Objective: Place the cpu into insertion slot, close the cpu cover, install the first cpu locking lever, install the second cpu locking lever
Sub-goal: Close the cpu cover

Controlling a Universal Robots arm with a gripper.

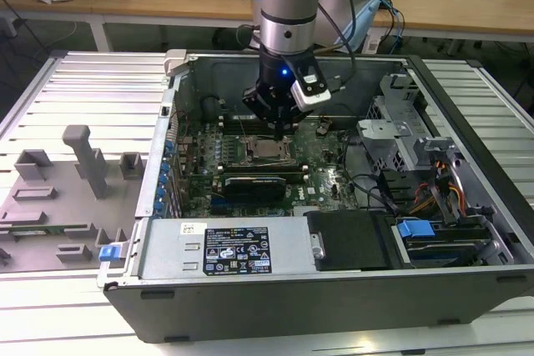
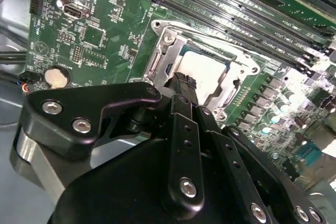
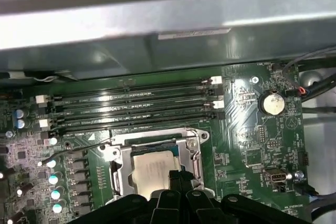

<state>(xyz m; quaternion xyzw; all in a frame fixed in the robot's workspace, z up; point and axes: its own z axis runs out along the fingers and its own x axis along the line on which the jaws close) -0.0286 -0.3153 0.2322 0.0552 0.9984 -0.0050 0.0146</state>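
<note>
Black links of the pincer (image 2: pixel 181 81) sit closest to us in both wrist views. Its fingers are drawn together into one narrow tip, holding nothing that we can see. That tip stands over the near edge of the cpu (image 2: pixel 207 69); touching or just above, we cannot tell.

Cpu lies flat in the insertion slot (image 2: pixel 167 36). The cpu cover (image 2: pixel 157 64) appears down around it, pale lid showing through the window. Outward: green motherboard (image 3: pixel 252 145), memory slots (image 3: pixel 131 106) beside the socket, coin cell (image 3: pixel 271 103) well apart, then the open case (image 1: pixel 334 306) on the ribbed surface (image 1: pixel 92 89).

Risk, as we judge it: a closed tip pressing off-centre could skid off the thin frame onto the lid or the small parts beside the socket, or tilt the unlocked cover.

First wrist view adds a thin wire rod (image 3: pixel 79 149) running off from the socket corner, likely a locking lever; latched or not, we cannot tell. Second wrist view gives the tip against the cpu's edge. Exterior view gives the arm (image 1: pixel 288 6) standing plumb over the case, grey fixtures (image 1: pixel 83 160) at the exterior view's left.
</note>
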